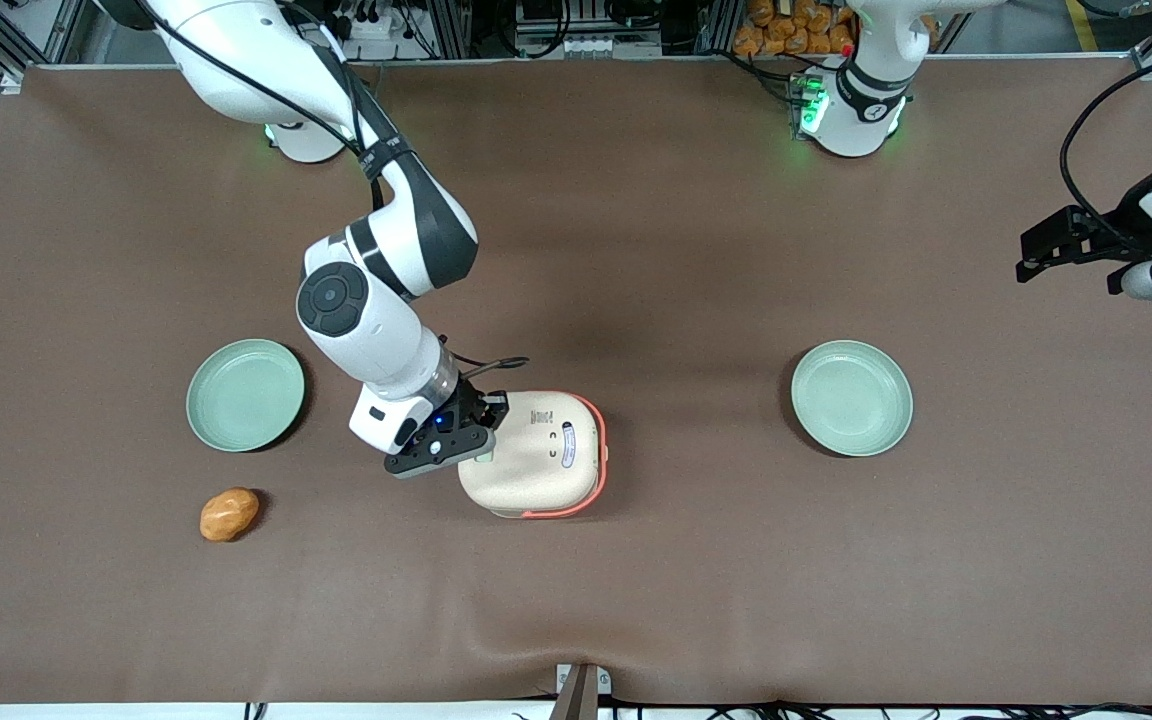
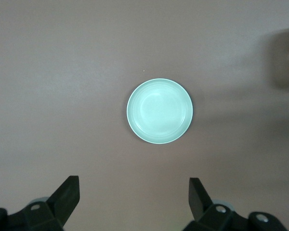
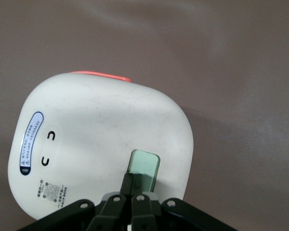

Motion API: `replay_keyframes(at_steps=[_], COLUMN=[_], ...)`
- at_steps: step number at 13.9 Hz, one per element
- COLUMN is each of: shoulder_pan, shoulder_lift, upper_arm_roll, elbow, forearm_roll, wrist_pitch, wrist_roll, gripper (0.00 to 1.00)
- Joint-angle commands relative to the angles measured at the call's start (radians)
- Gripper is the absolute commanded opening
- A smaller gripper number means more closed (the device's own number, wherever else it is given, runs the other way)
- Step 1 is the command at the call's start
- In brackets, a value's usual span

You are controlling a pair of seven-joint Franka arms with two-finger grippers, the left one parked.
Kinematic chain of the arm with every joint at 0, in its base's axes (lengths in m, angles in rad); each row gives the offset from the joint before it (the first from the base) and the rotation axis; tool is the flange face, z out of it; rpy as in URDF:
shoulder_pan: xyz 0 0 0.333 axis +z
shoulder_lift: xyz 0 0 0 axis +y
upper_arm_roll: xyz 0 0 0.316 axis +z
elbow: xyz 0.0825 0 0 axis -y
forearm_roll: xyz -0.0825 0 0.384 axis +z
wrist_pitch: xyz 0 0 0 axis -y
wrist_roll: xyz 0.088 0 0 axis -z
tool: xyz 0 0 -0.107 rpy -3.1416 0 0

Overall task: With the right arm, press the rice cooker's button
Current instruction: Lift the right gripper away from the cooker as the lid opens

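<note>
The rice cooker (image 1: pixel 536 455) sat a little below the centre of the front frame on the brown tabletop (image 1: pixel 636 250), lid shut, its coral handle (image 1: pixel 591 450) wrapped round the side turned away from the working arm. The right arm (image 1: pixel 376 300) reached down from the upper left of that frame, and its claw (image 1: pixel 471 440) hung at the cooker's edge nearest the working arm's end. In the wrist view the claw (image 3: pixel 133 185) had its fingers pinched together, holding nothing, their tips touching or just over the pale green button (image 3: pixel 144 168). So the button lay directly under the tips, its long axis running in line with the fingers; the press looked to call for pushing straight down into the lid. Two pale green plates (image 1: pixel 246 395) (image 1: pixel 851 397) and a bread roll (image 1: pixel 229 514) stood well apart.
</note>
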Motion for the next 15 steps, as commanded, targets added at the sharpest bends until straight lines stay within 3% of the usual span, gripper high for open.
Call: replay_keyframes(at_steps=[1,2,4,12,15], shoulder_pan=[0.012,0.007,-0.001,-0.099,-0.181], shoulder_lift=[-0.003,-0.016,-0.066,-0.249,-0.307], upper_arm_roll=[-0.012,-0.013,-0.021,-0.016,-0.016], elbow=[0.062,0.082,0.087,0.058,0.049], forearm_roll=[0.019,0.017,0.017,0.011,0.011], wrist_pitch=[-0.077,-0.139,-0.214,-0.501,-0.642], wrist_roll=[0.007,0.007,0.007,0.009,0.004], gripper=[0.25,0.44,1.0,1.0,1.0])
